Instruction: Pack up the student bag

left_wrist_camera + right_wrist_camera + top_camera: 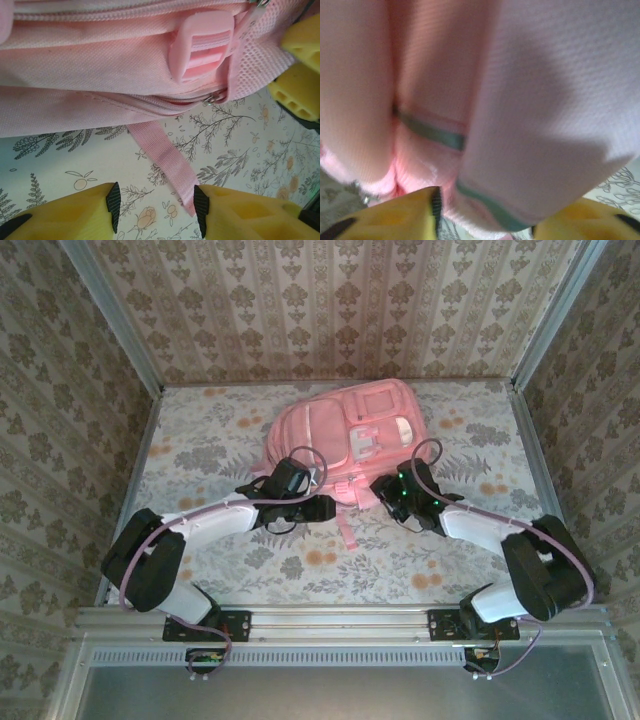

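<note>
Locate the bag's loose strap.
Top view: the loose strap trails from the near edge of the student bag, between the left gripper and the right gripper.

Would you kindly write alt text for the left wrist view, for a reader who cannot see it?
A pink student bag with a plastic buckle lies across the top. Its webbing strap trails down over a floral tablecloth, ending between the open yellow fingers of the left gripper.

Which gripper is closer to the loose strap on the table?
Left gripper: its open fingers flank the strap. The right gripper is farther off, up against the backpack.
</note>
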Controlling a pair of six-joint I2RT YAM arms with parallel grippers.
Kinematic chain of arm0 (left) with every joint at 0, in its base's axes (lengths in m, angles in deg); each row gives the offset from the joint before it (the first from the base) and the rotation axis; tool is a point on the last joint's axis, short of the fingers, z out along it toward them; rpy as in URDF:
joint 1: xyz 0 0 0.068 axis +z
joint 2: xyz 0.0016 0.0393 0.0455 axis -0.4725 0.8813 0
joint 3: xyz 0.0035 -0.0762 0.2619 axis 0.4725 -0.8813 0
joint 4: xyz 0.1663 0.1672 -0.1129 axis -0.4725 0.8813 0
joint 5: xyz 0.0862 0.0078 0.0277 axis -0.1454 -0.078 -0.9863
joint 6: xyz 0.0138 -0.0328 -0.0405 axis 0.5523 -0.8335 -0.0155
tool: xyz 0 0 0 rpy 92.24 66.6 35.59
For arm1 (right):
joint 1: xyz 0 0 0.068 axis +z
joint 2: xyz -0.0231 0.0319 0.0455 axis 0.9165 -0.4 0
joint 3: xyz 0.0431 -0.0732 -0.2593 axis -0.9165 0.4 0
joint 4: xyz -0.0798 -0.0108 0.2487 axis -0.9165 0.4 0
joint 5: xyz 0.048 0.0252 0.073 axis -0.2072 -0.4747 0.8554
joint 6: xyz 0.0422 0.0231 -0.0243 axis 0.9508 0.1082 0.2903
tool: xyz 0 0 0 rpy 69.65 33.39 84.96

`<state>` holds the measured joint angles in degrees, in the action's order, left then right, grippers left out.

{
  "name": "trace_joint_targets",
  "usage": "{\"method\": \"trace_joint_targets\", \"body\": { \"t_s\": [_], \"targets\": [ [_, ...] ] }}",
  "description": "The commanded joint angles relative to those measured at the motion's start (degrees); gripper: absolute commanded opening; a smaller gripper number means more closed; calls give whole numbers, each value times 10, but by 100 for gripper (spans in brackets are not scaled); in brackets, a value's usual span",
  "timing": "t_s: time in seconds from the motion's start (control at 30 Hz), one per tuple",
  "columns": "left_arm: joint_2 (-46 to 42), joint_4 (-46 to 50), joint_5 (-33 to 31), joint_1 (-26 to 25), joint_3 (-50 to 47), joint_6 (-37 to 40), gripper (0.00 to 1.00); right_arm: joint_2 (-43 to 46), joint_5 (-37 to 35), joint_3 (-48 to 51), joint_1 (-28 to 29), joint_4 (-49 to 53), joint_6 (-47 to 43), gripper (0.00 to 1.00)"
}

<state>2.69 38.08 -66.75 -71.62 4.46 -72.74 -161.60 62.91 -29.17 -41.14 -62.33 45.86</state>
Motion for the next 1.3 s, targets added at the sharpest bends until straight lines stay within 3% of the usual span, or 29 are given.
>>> {"method": "trace_joint_targets", "body": {
  "t_s": [0.0,0.13,0.43,0.6,0.77,1.27],
  "targets": [
    [7,-8,10,3,23,-4,52,-36,19,-10,-7,-62,18,31],
    [36,4,18,2,51,29,53,-50,34,-14,-16,-76,16,0],
    [83,37,13,1,111,155,57,12,89,-19,-38,-46,2,0],
    [124,17,33,-7,134,177,50,17,123,-21,-44,-32,2,0],
    [165,2,47,-17,155,163,43,1,153,-9,-50,-64,18,0],
    [229,-42,63,-23,183,127,48,-13,184,-1,-51,-109,40,0]
  ]
}}
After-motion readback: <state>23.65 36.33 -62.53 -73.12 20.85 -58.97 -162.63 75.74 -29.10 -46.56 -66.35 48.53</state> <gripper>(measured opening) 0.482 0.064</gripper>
